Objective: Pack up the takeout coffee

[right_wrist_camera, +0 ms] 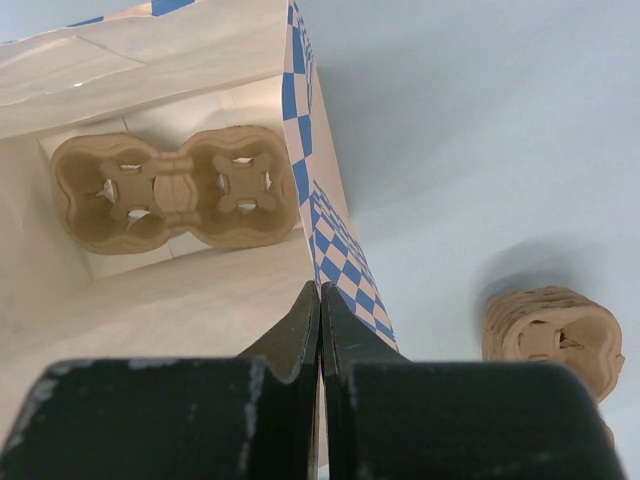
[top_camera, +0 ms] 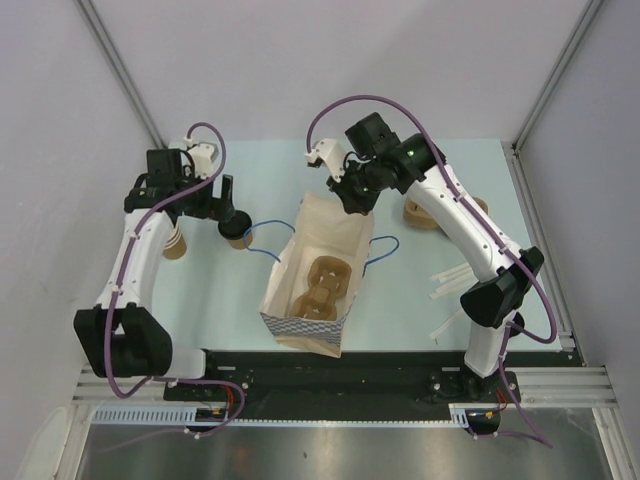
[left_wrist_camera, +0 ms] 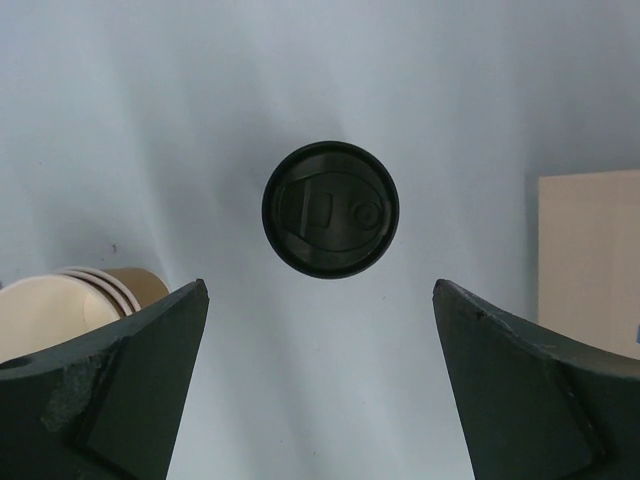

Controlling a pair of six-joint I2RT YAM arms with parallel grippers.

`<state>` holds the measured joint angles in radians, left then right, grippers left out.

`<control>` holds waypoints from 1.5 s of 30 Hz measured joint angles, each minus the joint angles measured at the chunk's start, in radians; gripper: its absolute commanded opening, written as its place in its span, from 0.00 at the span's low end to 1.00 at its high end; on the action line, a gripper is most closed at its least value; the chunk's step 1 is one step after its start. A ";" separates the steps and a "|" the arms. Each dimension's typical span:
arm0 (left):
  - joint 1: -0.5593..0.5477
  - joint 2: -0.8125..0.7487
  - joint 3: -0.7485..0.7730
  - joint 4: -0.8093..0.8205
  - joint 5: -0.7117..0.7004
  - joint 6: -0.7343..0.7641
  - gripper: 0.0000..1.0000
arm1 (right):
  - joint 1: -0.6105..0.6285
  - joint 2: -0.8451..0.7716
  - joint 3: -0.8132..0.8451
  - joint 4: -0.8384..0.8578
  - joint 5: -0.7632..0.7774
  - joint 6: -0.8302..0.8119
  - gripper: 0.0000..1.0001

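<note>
The takeout coffee (top_camera: 238, 237), a small brown cup, stands upright on the table left of the bag; its round black lid (left_wrist_camera: 330, 208) shows from straight above in the left wrist view. My left gripper (left_wrist_camera: 320, 287) hangs open over it, the jaws wide apart and touching nothing. The open paper bag (top_camera: 312, 275) lies mid-table with a cardboard cup carrier (right_wrist_camera: 180, 190) inside. My right gripper (right_wrist_camera: 321, 290) is shut on the bag's far rim, beside the blue-checked side panel (right_wrist_camera: 335, 240).
A stack of lidless brown cups (top_camera: 176, 246) stands just left of the coffee, under the left arm. More cardboard carriers (top_camera: 427, 215) are piled right of the bag. Several white sticks (top_camera: 450, 285) lie at the right front.
</note>
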<state>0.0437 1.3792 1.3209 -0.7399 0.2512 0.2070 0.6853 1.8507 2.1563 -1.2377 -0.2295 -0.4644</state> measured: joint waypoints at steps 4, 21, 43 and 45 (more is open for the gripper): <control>0.000 0.035 -0.018 0.055 -0.009 0.003 1.00 | 0.000 0.000 0.000 0.000 0.000 0.000 0.00; 0.000 0.246 -0.018 0.120 0.047 -0.047 0.99 | -0.002 0.000 -0.015 0.001 0.000 0.000 0.00; 0.000 0.309 -0.031 0.140 0.048 -0.051 0.99 | -0.003 0.000 -0.017 0.000 -0.005 -0.001 0.00; 0.000 0.313 -0.031 0.140 0.048 -0.052 0.97 | -0.003 0.000 -0.017 0.001 -0.005 -0.001 0.00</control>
<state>0.0437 1.6924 1.2900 -0.5995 0.2993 0.1551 0.6819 1.8507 2.1395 -1.2369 -0.2348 -0.4652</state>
